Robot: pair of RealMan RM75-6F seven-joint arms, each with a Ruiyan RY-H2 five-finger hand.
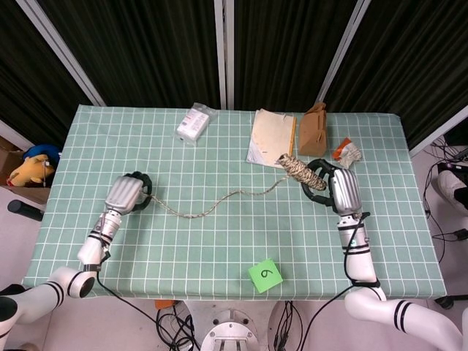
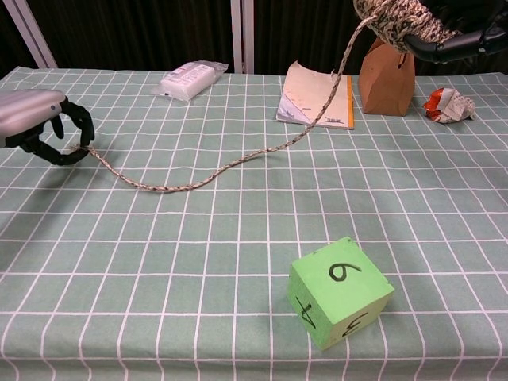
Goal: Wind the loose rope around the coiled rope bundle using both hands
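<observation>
left hand [image 2: 36, 123]: we curl our fingers round the loose rope [image 2: 238, 163] end
right hand [image 1: 342, 189]: we grip the coiled rope bundle [image 1: 303, 172]

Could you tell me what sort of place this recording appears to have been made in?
Probably a robot test bench in a lab rather than a home: a table under a green checked cloth, dark curtain panels behind it, loose cables on the floor below, and a numbered green cube as a marker.

place: robot lab | evidence: black curtains [image 1: 146, 44]; checked test table [image 1: 219, 241]; numbered green cube [image 2: 340, 291]; floor cables [image 1: 446, 219]
</observation>
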